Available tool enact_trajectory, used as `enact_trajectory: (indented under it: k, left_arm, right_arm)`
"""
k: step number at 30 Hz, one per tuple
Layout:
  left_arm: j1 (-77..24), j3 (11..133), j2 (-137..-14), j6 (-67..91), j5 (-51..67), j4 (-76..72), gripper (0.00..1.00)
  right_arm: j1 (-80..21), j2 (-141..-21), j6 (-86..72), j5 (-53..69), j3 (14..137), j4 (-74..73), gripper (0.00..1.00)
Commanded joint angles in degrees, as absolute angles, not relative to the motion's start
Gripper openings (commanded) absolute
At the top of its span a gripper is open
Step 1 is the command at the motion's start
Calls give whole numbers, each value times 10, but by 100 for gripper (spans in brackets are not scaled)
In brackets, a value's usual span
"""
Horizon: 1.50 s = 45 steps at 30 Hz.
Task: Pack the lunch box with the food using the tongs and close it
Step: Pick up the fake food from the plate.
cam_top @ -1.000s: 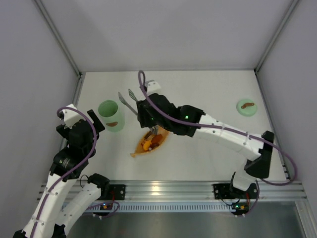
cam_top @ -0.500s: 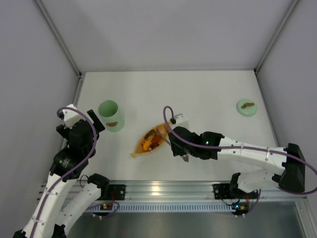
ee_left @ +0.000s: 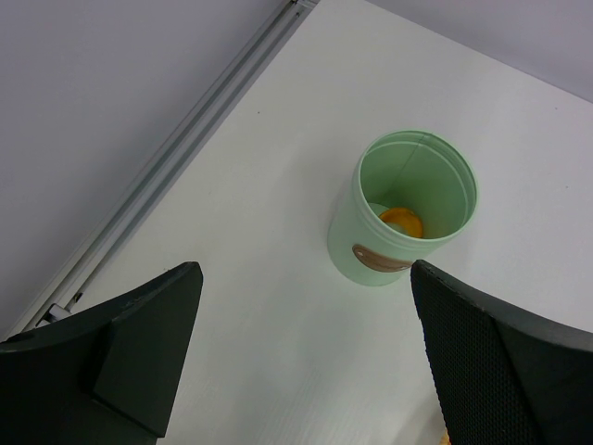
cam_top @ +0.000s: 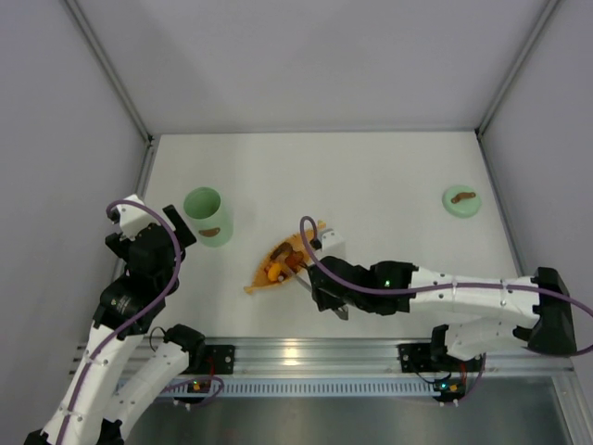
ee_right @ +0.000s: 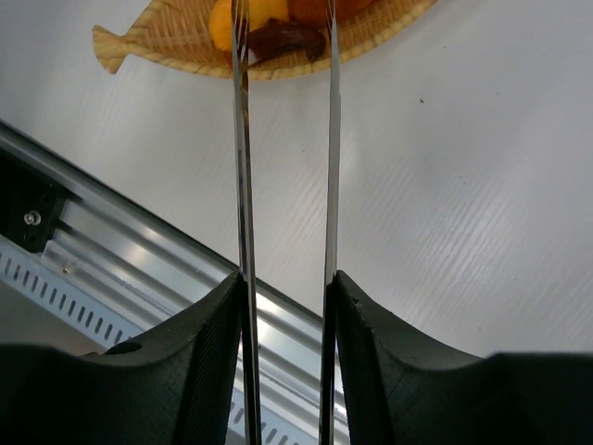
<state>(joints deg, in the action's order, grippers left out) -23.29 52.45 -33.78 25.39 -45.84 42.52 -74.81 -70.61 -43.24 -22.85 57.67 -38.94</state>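
Observation:
The lunch box (cam_top: 208, 216) stands uncovered at the left, with an orange and white food piece (ee_left: 400, 222) inside it (ee_left: 403, 209). Its lid (cam_top: 461, 199) lies far right. My right gripper (cam_top: 317, 289) (ee_right: 287, 287) is shut on the tongs (ee_right: 241, 139). Their two slim arms (cam_top: 298, 273) are held apart and reach into the orange leaf tray (cam_top: 264, 281) (ee_right: 167, 42). The tips end at an orange food piece (ee_right: 222, 23) and a dark one (ee_right: 287, 39). My left gripper (cam_top: 169, 232) (ee_left: 306, 371) hangs open, near the tub on its front left.
An aluminium rail (cam_top: 306, 357) runs along the table's near edge, just in front of the right wrist. Grey walls close off the left, back and right sides. The right arm lies low across the front right of the table.
The right arm has swung back from above the tray toward the near edge and dropped low. The tongs now point at the tray from the front right. The left arm has not moved.

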Motion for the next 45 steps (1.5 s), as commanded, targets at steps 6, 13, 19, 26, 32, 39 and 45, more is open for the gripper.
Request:
enact_trajectory:
  k: [6,13,19,26,32,39,45]
  left_arm:
    - [-231,521,-337,247,-457,417,99]
    - [-232,521,-337,247,-456,417,99]
    - [-232,521,-337,247,-456,417,99]
    - [-232,521,-337,247,-456,417,99]
    - [-232,521,-338,247,-455,417,99]
    - [-232,521,-337,247,-455,417,99]
    - [-232,521,-339,247,-455,417,99]
  right_arm:
    - [-790,-738,-454,-248,613,-373,41]
    - [-795,-750,-460,-244,608,-366,41]
    - [-799,-758,-461,-241,614,-360,41]
    - [-804,-758,-462,-244,623,-364,41]
    - [-807,-766,-463,-244,625,-365,41]
    - [-807,-780,-468,-243,628,-367,40]
    - [-807,-791,-466,-243,631,-362,38]
